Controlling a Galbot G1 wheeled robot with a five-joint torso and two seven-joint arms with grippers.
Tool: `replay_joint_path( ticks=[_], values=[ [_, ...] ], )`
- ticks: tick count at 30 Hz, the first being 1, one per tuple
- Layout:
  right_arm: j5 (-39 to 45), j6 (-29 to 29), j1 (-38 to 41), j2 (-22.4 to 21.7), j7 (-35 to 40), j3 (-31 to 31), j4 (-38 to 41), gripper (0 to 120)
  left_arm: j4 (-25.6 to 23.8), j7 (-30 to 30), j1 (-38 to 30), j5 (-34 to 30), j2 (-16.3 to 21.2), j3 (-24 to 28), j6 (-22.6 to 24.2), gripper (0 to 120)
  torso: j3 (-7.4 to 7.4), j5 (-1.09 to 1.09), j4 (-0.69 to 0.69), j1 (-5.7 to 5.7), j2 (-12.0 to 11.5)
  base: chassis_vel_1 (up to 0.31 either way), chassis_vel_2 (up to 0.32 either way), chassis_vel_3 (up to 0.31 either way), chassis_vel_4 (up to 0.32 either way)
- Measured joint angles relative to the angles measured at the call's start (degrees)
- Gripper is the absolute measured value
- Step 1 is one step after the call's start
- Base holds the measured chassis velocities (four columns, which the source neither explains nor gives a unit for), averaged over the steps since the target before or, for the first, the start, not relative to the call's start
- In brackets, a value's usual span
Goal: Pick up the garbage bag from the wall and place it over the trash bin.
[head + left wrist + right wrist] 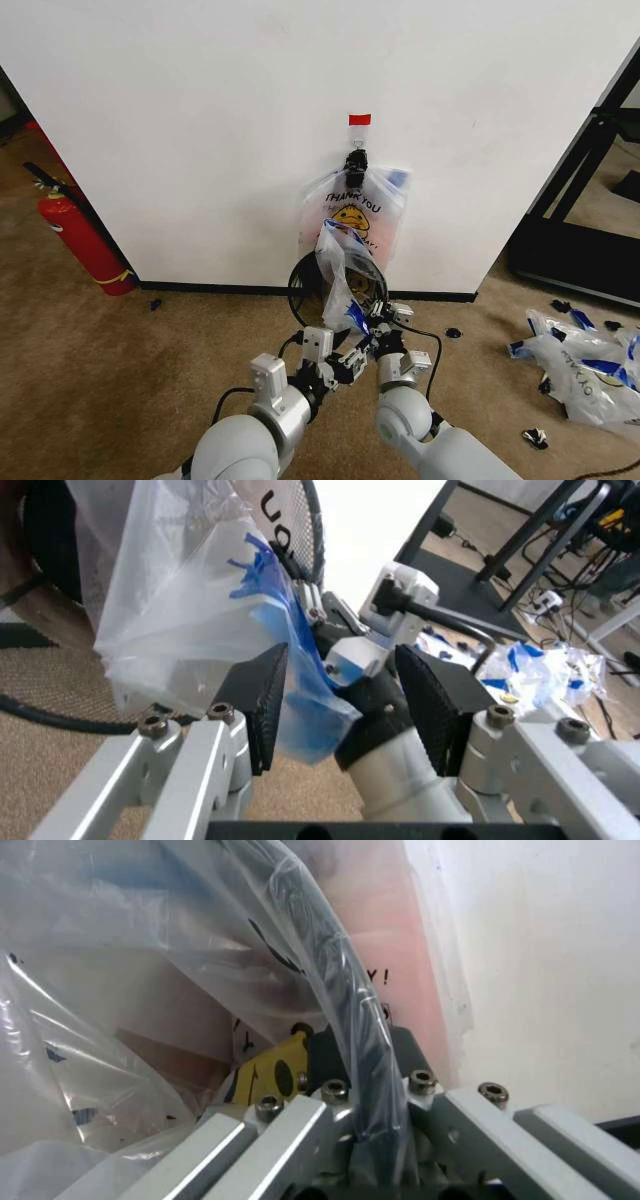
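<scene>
Right tool [385, 312] clamps the garbage bag [340, 268] against the trash bin [303, 283] rim at the wall [200, 130] foot; left tool [340, 701] gapes beside it, one pad on the blue handle.

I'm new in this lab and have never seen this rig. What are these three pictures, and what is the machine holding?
It is a two-armed wheeled robot. The wide picture comes from its head camera, looking down at its arms, a brown carpet and a white wall. The other two come from cameras on each wrist.

A printed plastic bag hangs from a clip on the wall. Below it stands a black mesh trash bin, partly draped by another garbage bag. The right claw is shut on that bag's film and the bin's rim. The left claw is open around the bag's blue handle. A fire extinguisher and spare bags lie aside.
</scene>
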Motion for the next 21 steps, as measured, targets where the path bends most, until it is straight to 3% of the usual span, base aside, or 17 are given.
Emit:
replay_joint_path(
  ticks=[10,15,21],
  values=[
    [-0.2,-0.1,-0.1,0.4,0.2,-0.3,-0.3,0,3.6,0.0,-2.7,-1.1,-0.6,0.9,-0.3,45,0.00,0.00,0.00,0.00,0.0,0.000,0.000,0.000,0.000],
    [-0.2,-0.2,-0.2,0.5,0.2,-0.3,-0.3,0,3.9,0.0,-3.5,-1.2,-0.6,0.8,-0.8,33,0.00,-0.01,0.00,0.00,0.0,0.000,0.000,0.000,0.000],
    [-0.3,-0.3,-0.2,0.7,0.3,-0.3,-0.5,0,4.4,0.1,-3.9,-1.1,-0.3,0.5,-1.8,8,0.00,-0.01,0.00,0.00,0.0,0.000,0.000,0.000,0.000]
  ],
)
